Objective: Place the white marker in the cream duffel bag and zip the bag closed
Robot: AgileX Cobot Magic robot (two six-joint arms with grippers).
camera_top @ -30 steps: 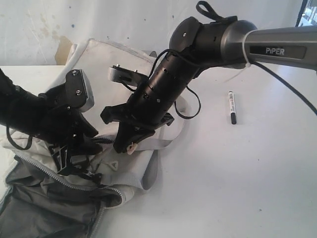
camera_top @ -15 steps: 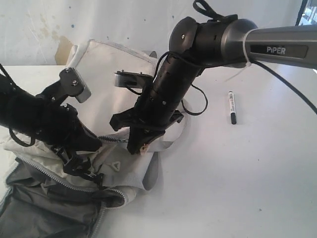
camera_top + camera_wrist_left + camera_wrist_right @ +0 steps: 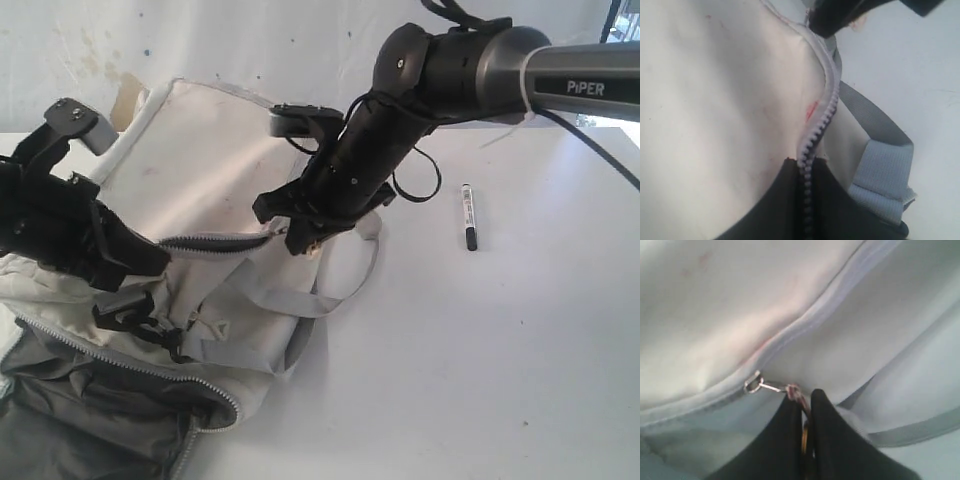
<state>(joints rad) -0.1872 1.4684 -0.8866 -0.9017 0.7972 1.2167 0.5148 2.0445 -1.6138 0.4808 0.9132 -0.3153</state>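
The cream duffel bag lies on the left of the white table, its top panel pulled taut. A grey zipper runs across it between my two grippers. My left gripper is shut on the zipper's teeth and the bag's edge, as the left wrist view shows. My right gripper is shut on the zipper pull, whose metal ring sits just ahead of its tips. The white marker lies alone on the table, right of the bag and apart from both grippers.
A grey strap loops out from the bag onto the table. A black buckle hangs below my left gripper. A second zippered opening with dark grey lining gapes at the bag's near end. A stained white wall stands behind.
My right gripper moved right with the zipper pull. My left arm drew back to the left, and the bag's top panel stretched out between them.
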